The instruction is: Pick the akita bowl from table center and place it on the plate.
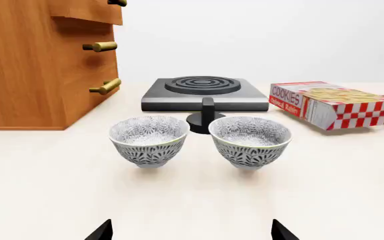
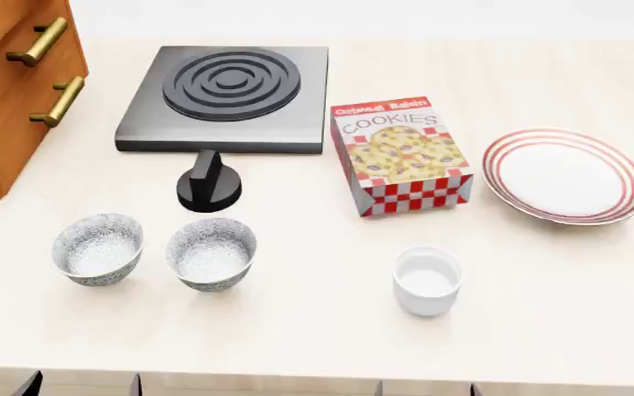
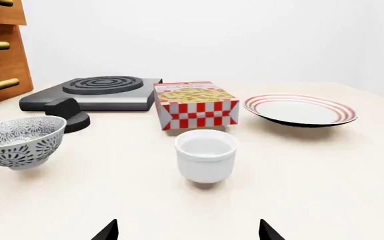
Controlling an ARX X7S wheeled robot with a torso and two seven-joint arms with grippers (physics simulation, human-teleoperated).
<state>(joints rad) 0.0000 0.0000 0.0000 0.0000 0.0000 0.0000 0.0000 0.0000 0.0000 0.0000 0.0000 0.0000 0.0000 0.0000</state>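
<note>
The akita bowl (image 2: 211,252) sits mid-tabletop (image 2: 317,330), just right of its twin bowl (image 2: 98,248); the plate (image 2: 564,175) lies far right. Both grippers' fingers (image 1: 100,231) (image 3: 106,231) stand apart, empty.

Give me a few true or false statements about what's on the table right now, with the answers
1. The plate is empty. True.
2. Two speckled bowls, and, stand side by side. True.
3. The cookie box lies between the white cup and the bowls. False: it lies between the hotplate and the plate.
4. One bowl sits on the plate. False: both stand on the table.
5. The black knob lies in front of the hotplate. True.
</note>
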